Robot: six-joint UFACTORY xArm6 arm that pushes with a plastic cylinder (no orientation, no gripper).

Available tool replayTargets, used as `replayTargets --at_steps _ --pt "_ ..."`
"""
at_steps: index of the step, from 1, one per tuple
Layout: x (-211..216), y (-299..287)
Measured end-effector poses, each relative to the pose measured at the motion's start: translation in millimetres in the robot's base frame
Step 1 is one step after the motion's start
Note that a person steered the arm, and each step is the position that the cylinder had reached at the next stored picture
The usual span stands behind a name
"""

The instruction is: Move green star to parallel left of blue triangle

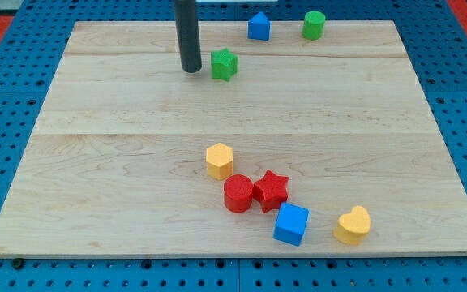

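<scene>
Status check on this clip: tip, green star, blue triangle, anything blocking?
My tip just left of green star, small gap. Star sits lower-left of blue triangle, not level yet. Green cylinder right of triangle; nothing between star and triangle.

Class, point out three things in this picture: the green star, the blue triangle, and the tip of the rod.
green star (224, 64), camera view, its top face.
blue triangle (259, 27), camera view, its front face.
my tip (191, 70), camera view, rod's very end, just left of the star.

The wooden board (120, 162) (pale planks) carries eight small blocks, five clustered near the view's bottom.
</scene>
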State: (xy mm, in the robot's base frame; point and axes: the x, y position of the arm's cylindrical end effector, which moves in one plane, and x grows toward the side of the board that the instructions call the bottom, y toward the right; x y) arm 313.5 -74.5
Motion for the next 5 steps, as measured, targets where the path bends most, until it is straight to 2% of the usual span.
replayTargets --at_steps 2,3,5 --pt "21.3 10.7" --pt "0.7 64.7" --pt "5.3 79.6"
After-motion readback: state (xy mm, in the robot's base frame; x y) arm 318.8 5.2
